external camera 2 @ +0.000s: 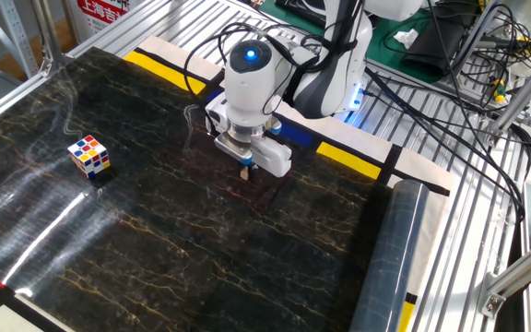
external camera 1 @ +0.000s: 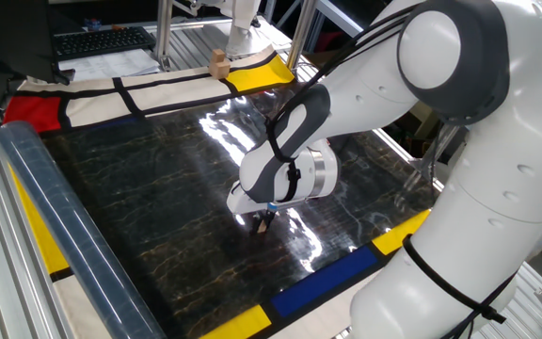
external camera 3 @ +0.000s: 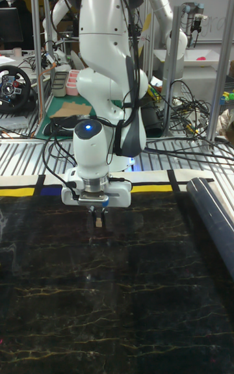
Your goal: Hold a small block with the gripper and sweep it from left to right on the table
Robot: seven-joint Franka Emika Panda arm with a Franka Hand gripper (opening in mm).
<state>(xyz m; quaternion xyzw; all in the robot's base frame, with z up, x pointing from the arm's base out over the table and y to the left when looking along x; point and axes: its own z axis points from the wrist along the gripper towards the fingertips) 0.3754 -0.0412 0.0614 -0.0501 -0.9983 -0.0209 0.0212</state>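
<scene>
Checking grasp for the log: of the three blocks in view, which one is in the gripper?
The small block, a tiny tan cube pinched in the gripper on the table. The multicoloured puzzle cube and larger wooden block sit apart.

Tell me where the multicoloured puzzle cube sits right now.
In the other fixed view, the puzzle cube sits alone on the table's left side, well away from the pincer near the centre.
</scene>
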